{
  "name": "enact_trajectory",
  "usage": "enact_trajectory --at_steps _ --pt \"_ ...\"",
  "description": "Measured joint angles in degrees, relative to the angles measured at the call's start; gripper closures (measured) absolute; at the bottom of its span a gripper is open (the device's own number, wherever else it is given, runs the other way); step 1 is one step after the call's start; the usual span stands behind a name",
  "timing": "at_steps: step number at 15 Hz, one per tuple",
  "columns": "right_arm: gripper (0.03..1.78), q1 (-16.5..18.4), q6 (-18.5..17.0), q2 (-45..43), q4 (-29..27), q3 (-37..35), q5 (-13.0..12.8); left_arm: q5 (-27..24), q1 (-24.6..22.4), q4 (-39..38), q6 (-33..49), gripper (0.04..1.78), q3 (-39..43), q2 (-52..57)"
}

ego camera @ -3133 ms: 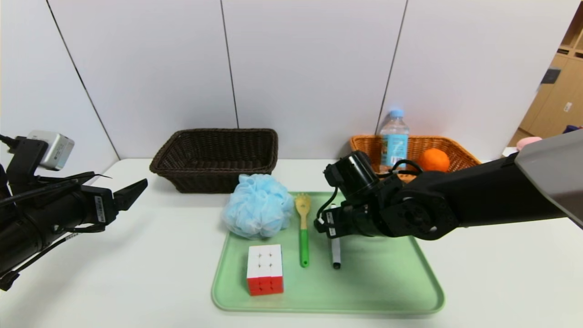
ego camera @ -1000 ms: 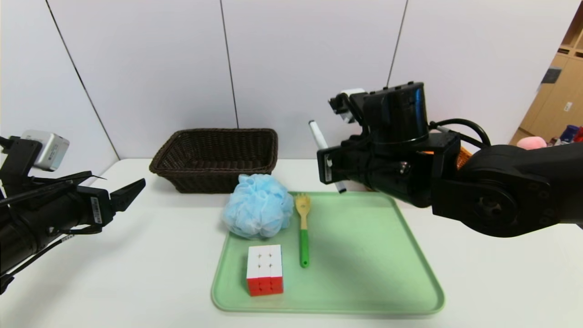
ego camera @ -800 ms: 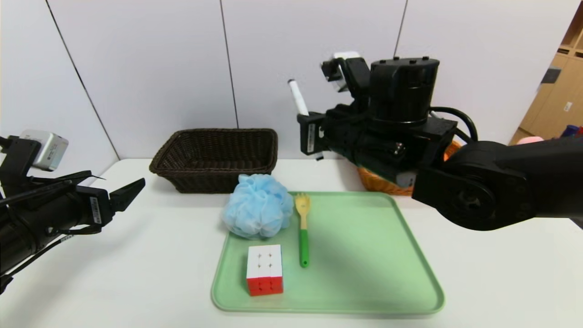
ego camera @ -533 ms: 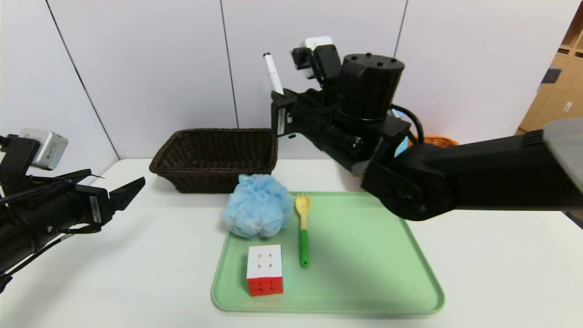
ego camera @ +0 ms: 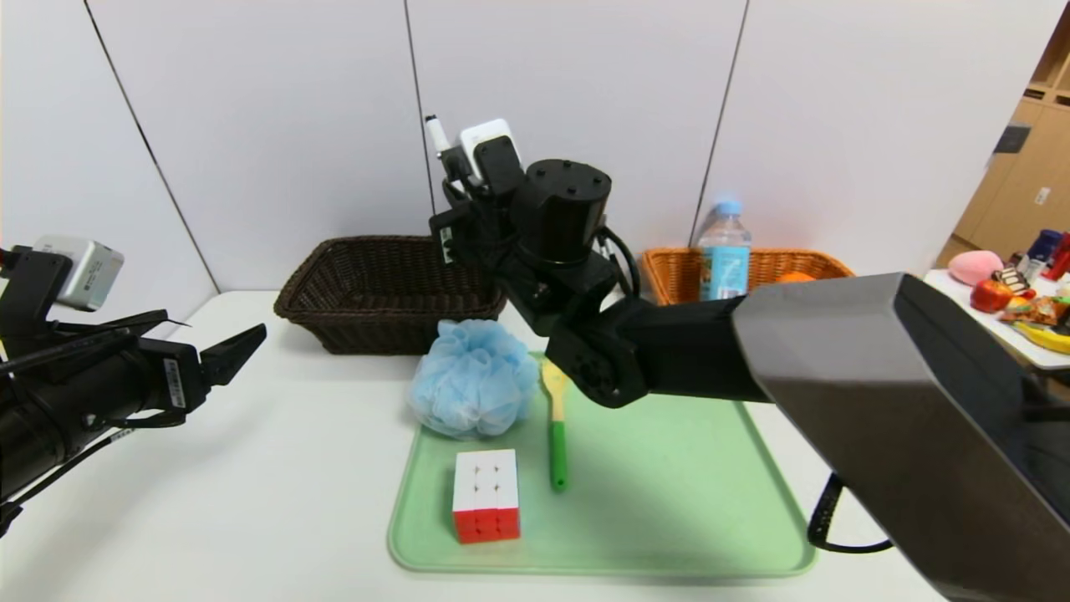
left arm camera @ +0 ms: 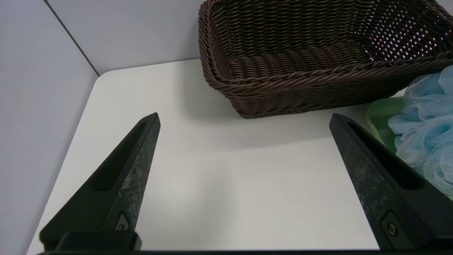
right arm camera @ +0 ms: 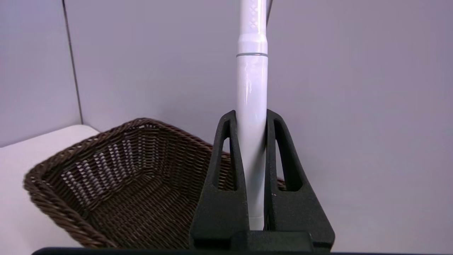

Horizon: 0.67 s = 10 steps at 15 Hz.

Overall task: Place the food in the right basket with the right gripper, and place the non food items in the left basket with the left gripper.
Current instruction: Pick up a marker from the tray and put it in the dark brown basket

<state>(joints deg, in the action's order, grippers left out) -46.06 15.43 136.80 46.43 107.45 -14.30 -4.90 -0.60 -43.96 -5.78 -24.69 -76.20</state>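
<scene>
My right gripper (ego camera: 456, 192) is shut on a white marker pen (ego camera: 436, 134) and holds it upright in the air over the near right end of the dark brown left basket (ego camera: 384, 251). The right wrist view shows the pen (right arm camera: 252, 71) clamped between the fingers of that gripper (right arm camera: 249, 115), with the brown basket (right arm camera: 53, 209) below. My left gripper (ego camera: 238, 351) is open and empty at the far left above the table; in the left wrist view (left arm camera: 244, 118) it faces the brown basket (left arm camera: 247, 88). A blue bath pouf (ego camera: 474, 378), a puzzle cube (ego camera: 486, 493) and a green-handled spork (ego camera: 557, 426) lie on the green tray (ego camera: 669, 502).
The orange right basket (ego camera: 777, 267) at the back right holds a water bottle (ego camera: 723, 251) and an orange (ego camera: 794, 276). My right arm stretches across above the tray's back edge. A side table with several food items stands at the far right (ego camera: 1003, 293).
My right gripper has lifted the pen off the tray and swung it up and to the left, to above the brown basket. The left arm has not moved.
</scene>
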Motion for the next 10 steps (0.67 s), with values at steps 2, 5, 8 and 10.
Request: enact_trajectory --at_steps 2,5,8,10 --pt "1.64 0.44 1.66 2.95 0.22 1.65 -0.69 0.0 0.0 -0.05 0.02 0.13 0.0 -0.04" --pt "1.63 1.3 3.41 6.58 0.56 3.66 -2.29 0.0 0.0 -0.05 0.02 0.13 0.13 -0.06" --pt "1.13 1.27 3.44 8.44 0.95 4.07 -2.47 0.0 0.0 -0.05 0.09 0.13 0.22 -0.01" --pt "0.91 1.24 3.45 9.01 1.0 4.07 -2.43 0.02 0.02 -0.06 0.09 0.13 0.22 -0.01"
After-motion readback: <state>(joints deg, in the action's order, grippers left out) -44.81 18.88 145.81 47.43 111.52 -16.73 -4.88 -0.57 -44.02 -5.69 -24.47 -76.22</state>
